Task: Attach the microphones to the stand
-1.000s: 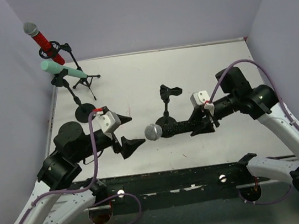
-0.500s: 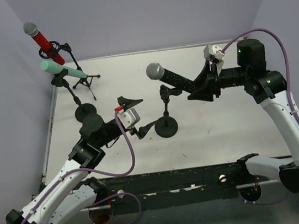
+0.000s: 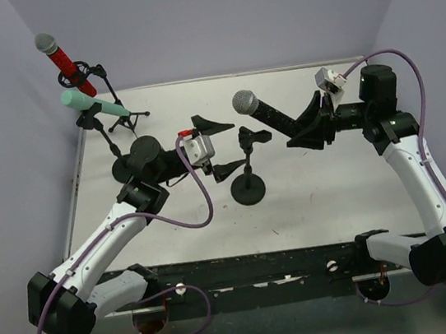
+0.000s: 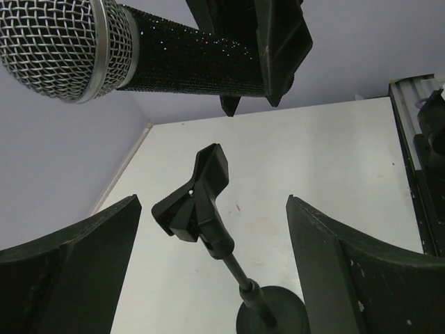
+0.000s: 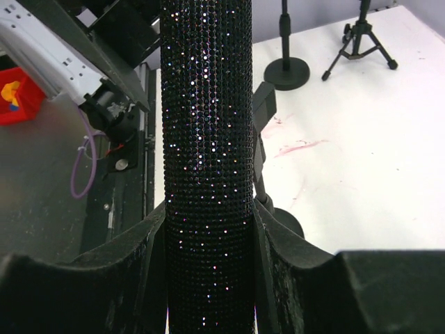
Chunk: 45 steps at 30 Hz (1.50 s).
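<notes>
My right gripper [image 3: 305,126] is shut on the black microphone [image 3: 270,115], held tilted in the air with its grey mesh head [image 3: 245,102] up-left, just above and right of the empty stand clip [image 3: 254,138]. That stand has a round base [image 3: 248,188]. My left gripper [image 3: 224,143] is open, its fingers either side of the stand's clip without touching it. The left wrist view shows the clip [image 4: 195,202] between my open left gripper [image 4: 215,271] and the microphone [image 4: 174,59] above. The right wrist view shows the sparkly handle [image 5: 206,139] clamped in the right gripper [image 5: 208,278].
The red microphone [image 3: 67,62] and the mint-green microphone [image 3: 94,106] sit clipped in stands at the back left, one on a tripod [image 3: 129,122], one on a round base [image 3: 127,165]. Purple walls enclose the table. A black rail [image 3: 262,265] runs along the near edge.
My right arm lifted the black microphone a little and moved it toward the back of the table. My left arm reached forward and right, bringing its open fingers around the stand's clip.
</notes>
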### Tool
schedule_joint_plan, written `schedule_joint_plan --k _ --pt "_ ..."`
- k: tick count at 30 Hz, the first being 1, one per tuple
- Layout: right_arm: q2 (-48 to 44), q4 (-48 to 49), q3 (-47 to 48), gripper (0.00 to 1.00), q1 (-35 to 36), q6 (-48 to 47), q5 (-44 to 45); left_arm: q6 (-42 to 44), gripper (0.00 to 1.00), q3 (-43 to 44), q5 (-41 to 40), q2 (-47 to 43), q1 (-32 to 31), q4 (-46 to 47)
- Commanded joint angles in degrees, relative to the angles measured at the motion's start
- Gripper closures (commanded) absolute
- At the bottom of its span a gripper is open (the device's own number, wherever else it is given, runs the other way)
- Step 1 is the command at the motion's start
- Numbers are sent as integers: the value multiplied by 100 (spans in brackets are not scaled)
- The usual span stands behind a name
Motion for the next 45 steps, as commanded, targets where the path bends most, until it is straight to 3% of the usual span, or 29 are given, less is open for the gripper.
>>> schedule_joint_plan --k 1,6,24,45 --pt "-29 529 -178 87 -40 -25 -581 85 9 321 812 327 22 72" --pt "-82 863 -353 87 -75 239 -643 305 19 629 891 687 48 -402" --pt "-38 1787 -828 87 -146 933 -757 182 24 893 1181 1303 207 -271" --pt "-21 2024 -995 87 -172 1109 -810 -319 14 1192 1796 1602 514 -254"
